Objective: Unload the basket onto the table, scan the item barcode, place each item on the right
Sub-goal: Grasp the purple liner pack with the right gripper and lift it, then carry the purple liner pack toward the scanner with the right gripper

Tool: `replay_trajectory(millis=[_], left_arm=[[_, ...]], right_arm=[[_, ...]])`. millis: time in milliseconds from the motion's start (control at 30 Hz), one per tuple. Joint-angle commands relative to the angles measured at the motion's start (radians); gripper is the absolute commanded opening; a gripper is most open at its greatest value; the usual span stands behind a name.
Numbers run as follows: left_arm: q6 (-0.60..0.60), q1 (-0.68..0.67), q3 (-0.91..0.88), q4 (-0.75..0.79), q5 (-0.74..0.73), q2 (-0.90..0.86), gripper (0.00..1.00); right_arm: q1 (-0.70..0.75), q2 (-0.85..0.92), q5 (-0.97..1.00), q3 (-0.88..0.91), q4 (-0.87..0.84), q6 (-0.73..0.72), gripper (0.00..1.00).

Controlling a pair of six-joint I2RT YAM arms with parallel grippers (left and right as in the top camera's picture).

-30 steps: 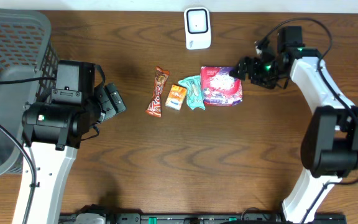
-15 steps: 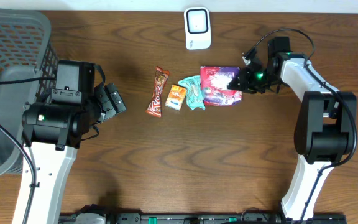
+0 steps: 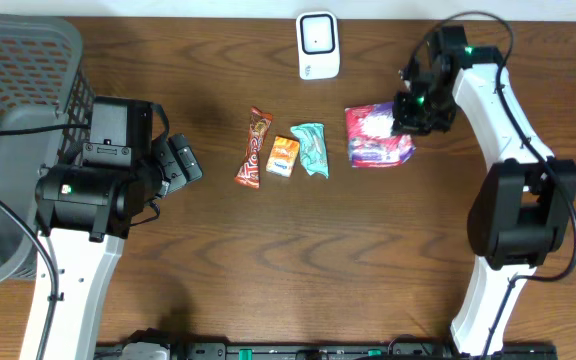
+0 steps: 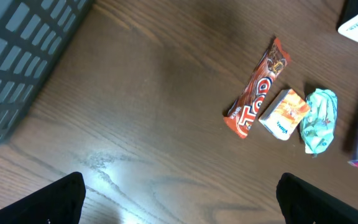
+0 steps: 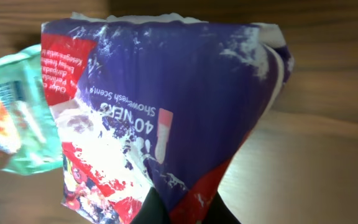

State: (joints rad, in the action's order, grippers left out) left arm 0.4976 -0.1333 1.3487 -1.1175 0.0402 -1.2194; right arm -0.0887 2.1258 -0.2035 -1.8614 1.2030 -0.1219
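One purple-and-red packet (image 3: 376, 137), task item, on the 3 o'clock half of the surface (image 3: 268, 260), toward 5 o'clock from the white scanner (image 3: 318, 45). Long axis roughly 9-to-3 in the overhead view, wrapper crumpled and drawn in toward the gripped end. In the right wrist view, seen wide end away from the camera, narrowing toward the grip, print upside down. Whether clear of the wood: cannot be told.

One right claw (image 3: 408, 112), closed tight on the packet's 2 o'clock edge. Arm rising from the 5 o'clock corner toward 12, white forearm bent back toward 11, wrist turned down toward 7.

One left claw (image 4: 182, 199), spread wide, holding nothing, aimed toward 4 o'clock. Arm folded compactly at the 9 o'clock side, beside the grey basket (image 3: 18, 100).

Three further items in a row at 9 o'clock of the packet, apart from it:
- teal sachet (image 3: 309, 148), nearest
- small orange box (image 3: 283, 156), just beside the sachet
- brown chocolate bar (image 3: 255, 148), long axis about 1-to-7
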Motion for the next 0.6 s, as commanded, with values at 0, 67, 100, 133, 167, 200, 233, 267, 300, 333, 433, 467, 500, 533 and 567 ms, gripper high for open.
replay_trajectory(millis=[0, 67, 100, 133, 167, 200, 233, 267, 300, 333, 433, 467, 500, 533, 567], left_arm=[[0.005, 0.004, 0.010, 0.000, 0.013, 0.006, 0.98], [0.005, 0.004, 0.010, 0.000, 0.013, 0.006, 0.98], [0.005, 0.004, 0.010, 0.000, 0.013, 0.006, 0.98], [0.005, 0.004, 0.010, 0.000, 0.013, 0.006, 0.98], [0.005, 0.004, 0.010, 0.000, 0.013, 0.006, 0.98], [0.005, 0.004, 0.010, 0.000, 0.013, 0.006, 0.98], [0.005, 0.004, 0.010, 0.000, 0.013, 0.006, 0.98], [0.005, 0.004, 0.010, 0.000, 0.013, 0.006, 0.98], [0.005, 0.004, 0.010, 0.000, 0.013, 0.006, 0.98], [0.005, 0.004, 0.010, 0.000, 0.013, 0.006, 0.98], [0.005, 0.004, 0.010, 0.000, 0.013, 0.006, 0.98], [0.005, 0.004, 0.010, 0.000, 0.013, 0.006, 0.98], [0.005, 0.004, 0.010, 0.000, 0.013, 0.006, 0.98], [0.005, 0.004, 0.010, 0.000, 0.013, 0.006, 0.98], [0.005, 0.004, 0.010, 0.000, 0.013, 0.006, 0.98]], right_arm=[[-0.068, -0.056, 0.426, -0.092, 0.060, -0.114, 0.01], [-0.113, -0.056, 0.652, -0.098, 0.101, -0.172, 0.01], [-0.137, -0.055, 0.757, -0.097, 0.124, -0.208, 0.01], [-0.153, -0.053, 0.817, -0.092, 0.131, -0.229, 0.01], [-0.171, -0.053, 0.867, -0.082, 0.132, -0.243, 0.01], [-0.189, -0.053, 0.900, -0.071, 0.127, -0.245, 0.01], [-0.202, -0.052, 0.910, -0.060, 0.119, -0.245, 0.01], [-0.215, -0.050, 0.912, -0.047, 0.109, -0.244, 0.01], [-0.225, -0.048, 0.912, -0.035, 0.098, -0.245, 0.01], [-0.234, -0.046, 0.912, -0.022, 0.088, -0.245, 0.01], [-0.262, -0.046, 0.912, 0.031, 0.040, -0.245, 0.01], [-0.276, -0.046, 0.912, 0.050, 0.018, -0.245, 0.01], [-0.289, -0.046, 0.912, 0.065, -0.003, -0.245, 0.01], [-0.307, -0.046, 0.912, 0.084, -0.028, -0.245, 0.01], [-0.320, -0.046, 0.912, 0.094, -0.043, -0.245, 0.02]])
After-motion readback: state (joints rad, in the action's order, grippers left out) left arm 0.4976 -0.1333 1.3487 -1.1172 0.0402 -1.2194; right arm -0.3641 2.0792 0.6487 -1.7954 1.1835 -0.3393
